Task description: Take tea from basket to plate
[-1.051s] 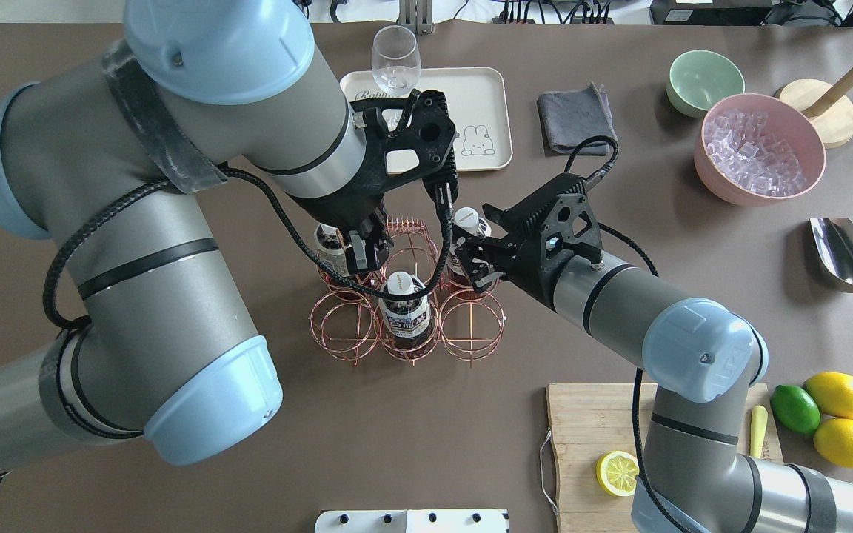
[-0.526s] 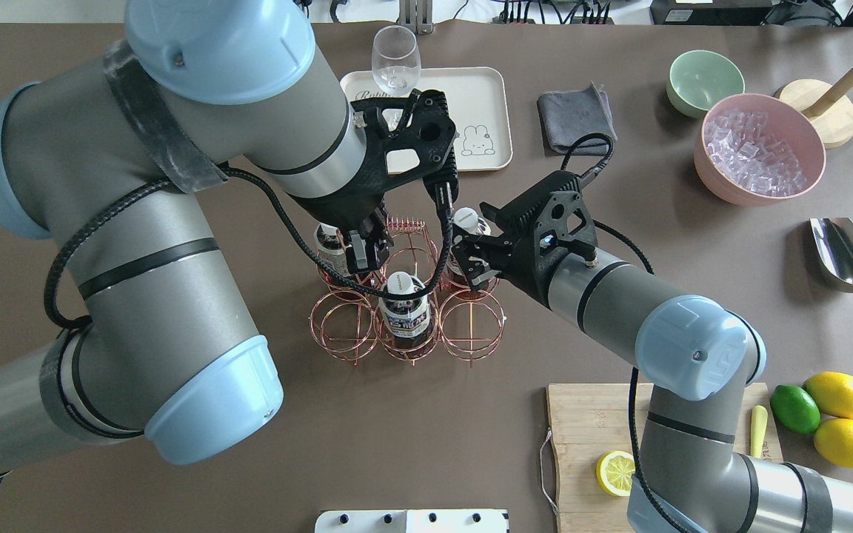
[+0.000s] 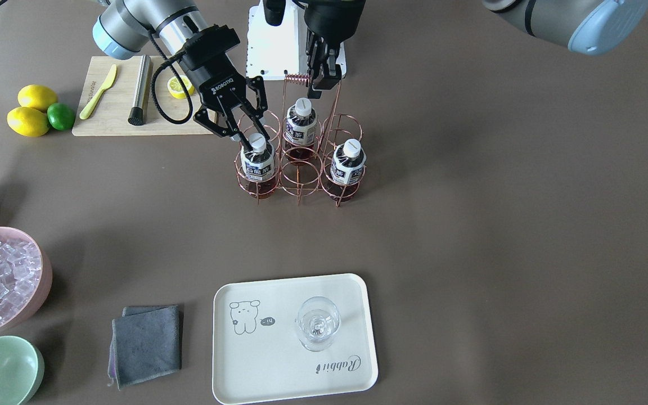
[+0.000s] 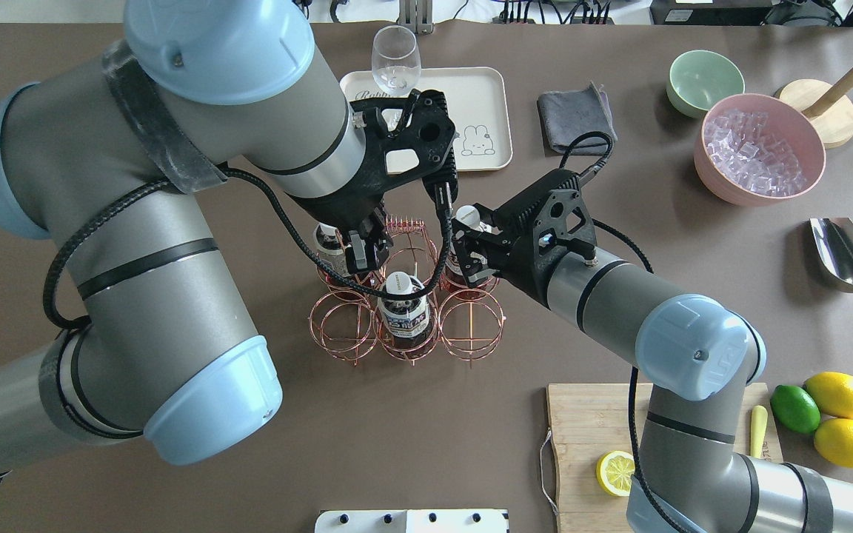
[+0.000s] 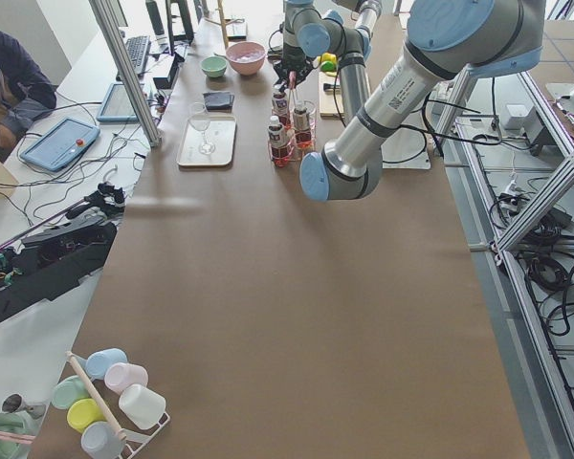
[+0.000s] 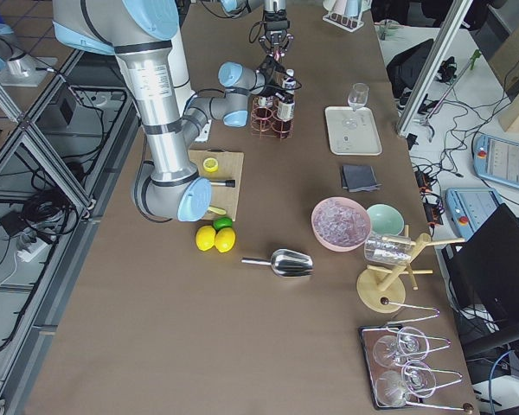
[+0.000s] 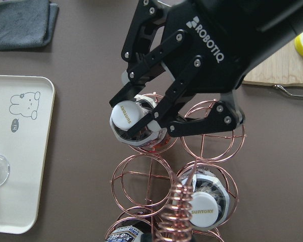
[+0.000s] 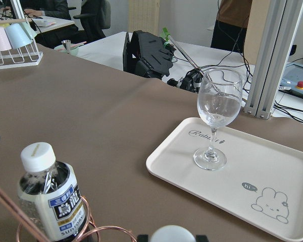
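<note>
A: Where's the left pincer [image 4: 365, 255]?
B: Clenched on the basket [image 4: 408, 311] handle.
A: And the right pincer [image 3: 243, 133]?
B: Fingers closed around the tea [image 3: 258, 160] cap, still in its cell. The plate [image 3: 279, 371] holds 1 glass [image 3: 316, 323].

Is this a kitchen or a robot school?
Probably a robot lab set up like a drinks bar: metal frame posts, cables, a person at a desk, plus a bowl of ice and lemons.

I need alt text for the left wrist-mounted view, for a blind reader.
A black gripper has its fingers around the white cap of a tea bottle standing in a copper wire basket. A cream tray lies to the left.
</note>
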